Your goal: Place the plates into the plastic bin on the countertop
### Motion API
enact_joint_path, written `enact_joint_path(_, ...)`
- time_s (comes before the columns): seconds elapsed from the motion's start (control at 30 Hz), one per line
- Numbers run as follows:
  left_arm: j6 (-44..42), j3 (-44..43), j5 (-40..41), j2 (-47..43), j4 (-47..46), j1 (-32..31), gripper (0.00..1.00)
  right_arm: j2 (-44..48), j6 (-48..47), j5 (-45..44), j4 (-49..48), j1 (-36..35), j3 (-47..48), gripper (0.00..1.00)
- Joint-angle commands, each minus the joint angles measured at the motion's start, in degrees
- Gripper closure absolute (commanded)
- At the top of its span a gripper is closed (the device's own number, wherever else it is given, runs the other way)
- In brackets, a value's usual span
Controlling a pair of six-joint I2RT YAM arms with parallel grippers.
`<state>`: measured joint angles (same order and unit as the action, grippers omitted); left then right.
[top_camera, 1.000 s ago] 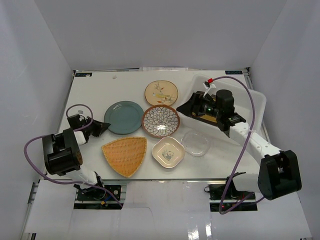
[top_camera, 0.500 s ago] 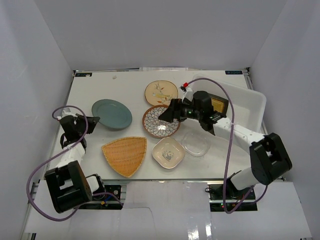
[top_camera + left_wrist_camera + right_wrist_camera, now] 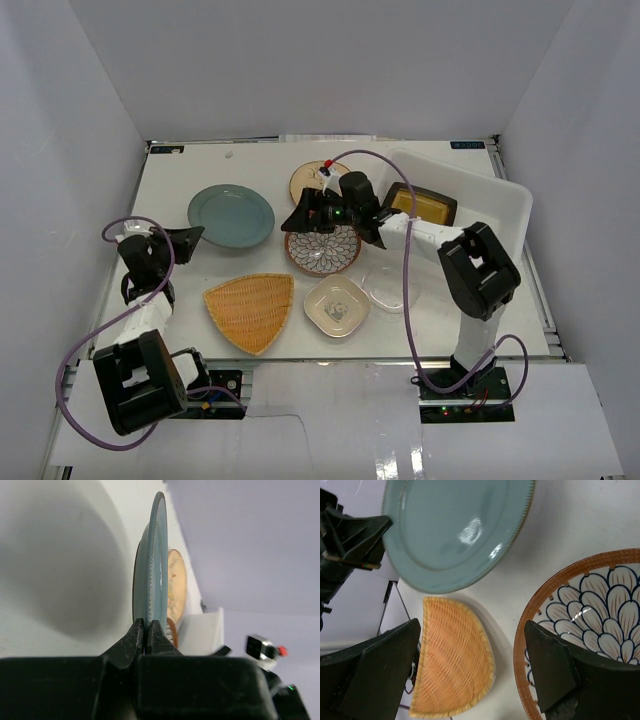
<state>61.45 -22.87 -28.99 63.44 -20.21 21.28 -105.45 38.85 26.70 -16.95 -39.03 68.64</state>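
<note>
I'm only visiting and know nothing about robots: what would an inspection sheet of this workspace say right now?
Surface: white countertop, flat, dishes spread across it.
Job's things: yellow square plate lies in the plastic bin; teal plate, bird plate, petal plate, woven plate, white square plate and clear glass dish are outside it.
Clutter: nothing seen.
Grippers: left gripper shut on the teal plate's rim; right gripper open and empty, over the gap between teal and petal plates.
Cables: a purple cable loops from each arm.
Surroundings: white walls on three sides.
</note>
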Motion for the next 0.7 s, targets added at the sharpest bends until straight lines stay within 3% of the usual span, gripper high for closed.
enact_joint_path(0.0, 9.5, -0.2, -8.4, -2.4, -14.4, 0.3, 1.0, -4.0, 4.3, -1.8, -3.9, -0.3, 5.1, 0.1)
enact_joint_path(0.3, 16.5, 0.1, -16.5, -1.4, -22.7, -1.1, 1.0, -9.2, 7.8, -3.1, -4.5, 0.5, 11.5, 0.1)
enact_joint_path(0.4, 16.6, -1.5, -18.6, -1.1, -22.6, -2.6, 1.0, -8.5, 8.7, -3.2, -6.6, 1.0, 10.1, 0.03)
enact_joint_path(0.43, 16.9, -1.8, -19.3, -0.9, -23.2, -3.4, 1.0, -7.8, 10.0, -3.1, -9.3, 1.5, 9.3, 0.06)
enact_joint_path(0.5, 17.2, -3.0, -20.2, -0.9, -23.2, -4.8, 1.0, -7.1, 12.1, -2.0, -13.1, 2.0, 6.5, 0.19)
enact_joint_path(0.6, 16.2, -4.5, -22.2, -0.5, -20.8, -6.6, 1.0, -7.2, 15.8, 0.4, -18.0, 3.2, 5.7, 0.18)
enact_joint_path(0.67, 15.1, -5.0, -22.4, -1.2, -19.4, -7.7, 1.0, -6.4, 16.9, 1.2, -19.1, 3.5, 5.4, 0.36)
